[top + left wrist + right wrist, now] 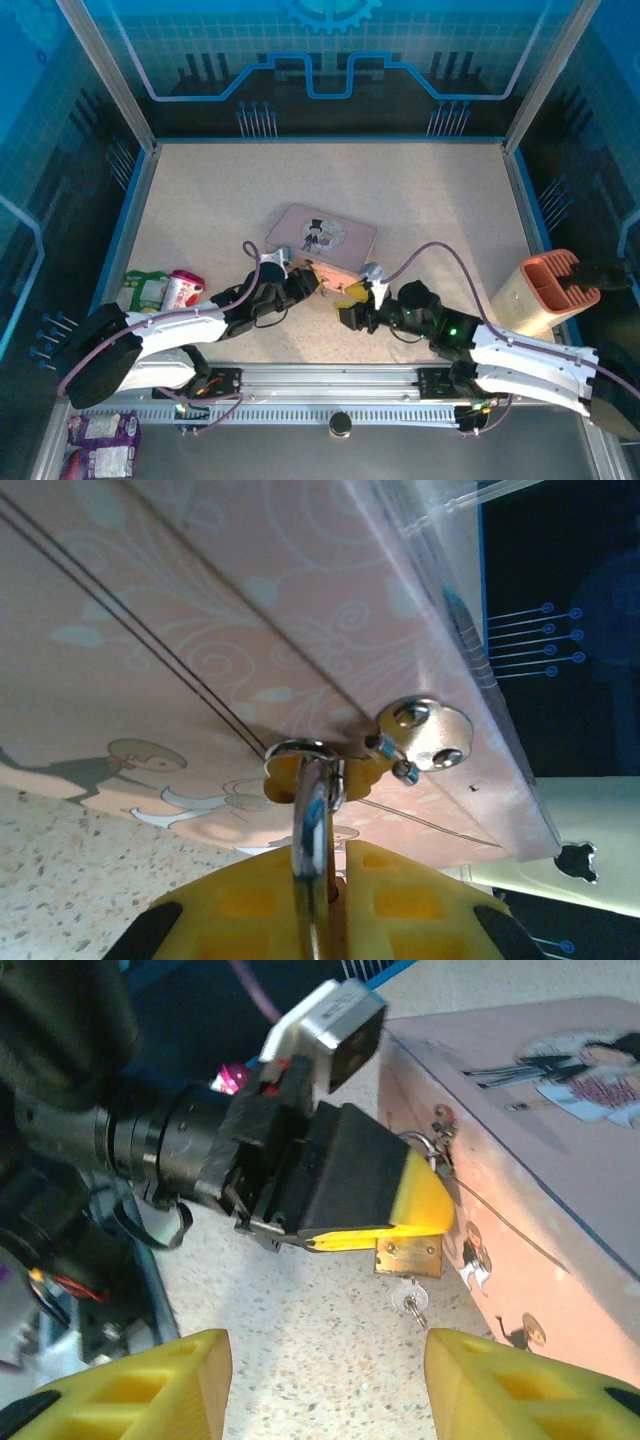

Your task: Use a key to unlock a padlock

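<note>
At the table's left edge lie two packets [160, 290], well apart from the work. Next comes the left gripper [312, 282], clamped narrowly on the padlock [408, 1255] at the near side of the tin [320, 235]. The left wrist view shows the shackle [312, 820] between the yellow pads and seemingly hooked through the tin's hasp [425, 730], so the lock is tied to the tin. The key [411, 1300] hangs from the padlock's underside, apparently seated in the keyhole. Just right of it, the right gripper [325, 1380] stands wide and holds nothing, its fingers apart from the key. A holder [550, 290] stands far right.

The step in hand looks to be taking the key to turn it, and several things could go wrong:

- The key is tiny and hangs loose. A pad that meets it off-centre could knock it out of the lock or push it aslant.
- The pads are broad against so thin a key. A weak pinch may slip when turning starts.
- A turn could twist the padlock in the left grip, or drag the tin by its hasp.
- Both grippers are close together, so a misjudged approach could bump one into the other.
</note>
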Controlling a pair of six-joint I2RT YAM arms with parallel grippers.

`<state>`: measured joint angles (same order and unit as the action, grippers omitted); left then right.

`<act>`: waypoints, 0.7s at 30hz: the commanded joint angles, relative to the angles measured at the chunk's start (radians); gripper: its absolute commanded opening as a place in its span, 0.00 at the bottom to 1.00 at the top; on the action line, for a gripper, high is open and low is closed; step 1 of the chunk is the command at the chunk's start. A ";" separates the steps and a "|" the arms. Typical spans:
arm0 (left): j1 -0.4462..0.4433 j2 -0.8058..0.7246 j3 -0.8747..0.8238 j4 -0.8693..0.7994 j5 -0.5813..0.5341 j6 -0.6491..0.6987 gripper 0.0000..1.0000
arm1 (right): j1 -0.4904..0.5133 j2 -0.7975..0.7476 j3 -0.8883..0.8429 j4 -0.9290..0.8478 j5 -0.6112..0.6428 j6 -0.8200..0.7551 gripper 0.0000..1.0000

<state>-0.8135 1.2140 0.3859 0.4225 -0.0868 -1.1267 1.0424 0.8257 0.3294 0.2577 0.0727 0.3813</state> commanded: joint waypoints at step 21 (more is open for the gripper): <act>-0.046 -0.025 0.066 0.030 -0.032 -0.016 0.00 | 0.137 0.435 0.070 0.260 0.369 -0.372 0.44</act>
<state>-0.8448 1.2163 0.4187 0.3851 -0.1112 -1.1530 1.1656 1.2327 0.3687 0.4576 0.4095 0.0460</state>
